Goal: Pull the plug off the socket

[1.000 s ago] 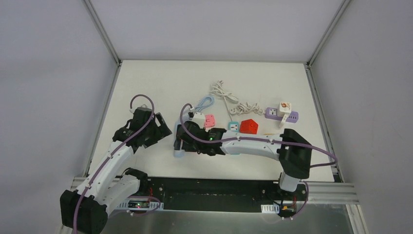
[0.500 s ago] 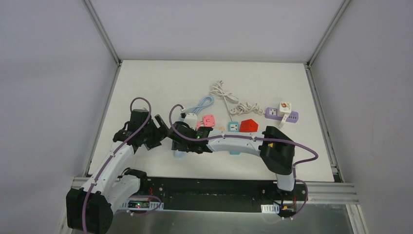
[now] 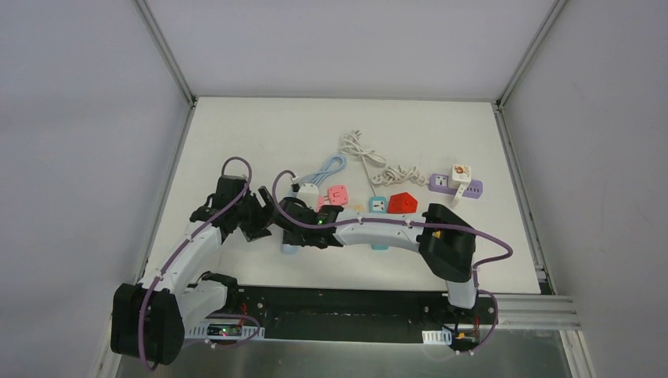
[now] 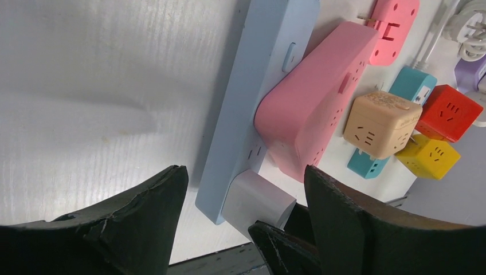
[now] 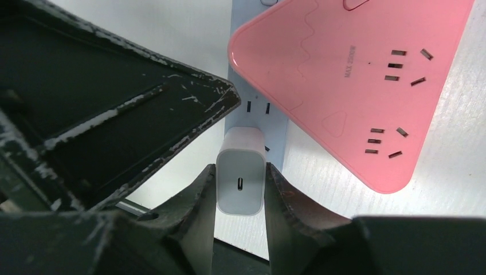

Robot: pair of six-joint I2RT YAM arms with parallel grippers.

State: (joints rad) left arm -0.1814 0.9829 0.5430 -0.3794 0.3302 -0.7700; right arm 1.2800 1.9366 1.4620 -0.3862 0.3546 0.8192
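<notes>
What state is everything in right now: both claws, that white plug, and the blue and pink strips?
right gripper: shut on the white plug, a finger on each side.
left gripper: open, holding nothing.
white plug: seated in the blue strip, not yet pulled out.
blue strip: flat on the table.
pink strip: resting partly on the blue strip, visible sockets empty.

Pink triangular socket block (image 5: 344, 97): small grey print beside one outlet group reads "MAX 2500W", running sideways in the right wrist view. Beige cube socket (image 4: 379, 123): faint script on its upper face, too small to read.
</notes>
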